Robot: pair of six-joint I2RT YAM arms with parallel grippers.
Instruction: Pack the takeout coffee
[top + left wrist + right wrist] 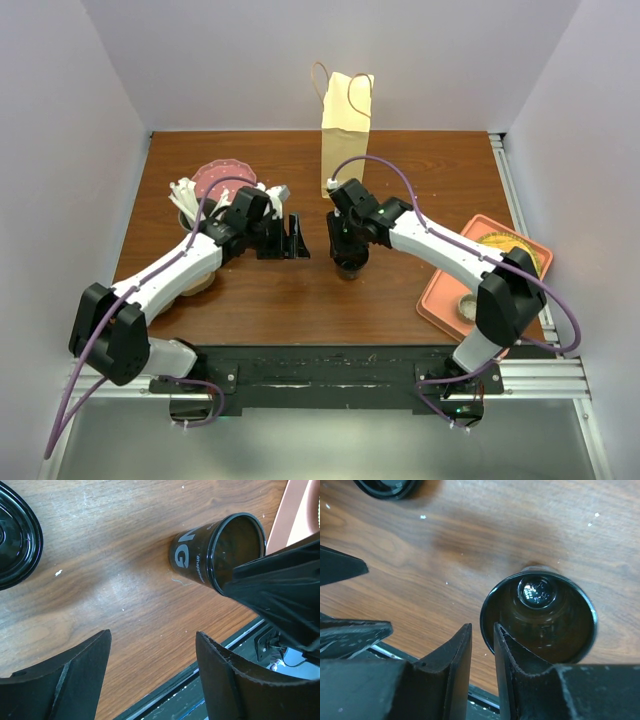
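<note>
The takeout coffee cup (348,263) is a short black cup standing upright mid-table, open, with no lid on it. It shows with white lettering in the left wrist view (197,555) and from above in the right wrist view (545,625). My right gripper (345,245) (482,645) is part open around its rim, one finger inside and one outside. My left gripper (292,238) (152,650) is open and empty, just left of the cup. A loose flat black lid (15,535) (387,486) lies on the wood left of the cup.
A tan paper bag (346,130) with handles stands upright behind the cup. A pink plate (215,178) and a cup of white utensils (185,198) are at the back left. An orange tray (445,300) sits at the right.
</note>
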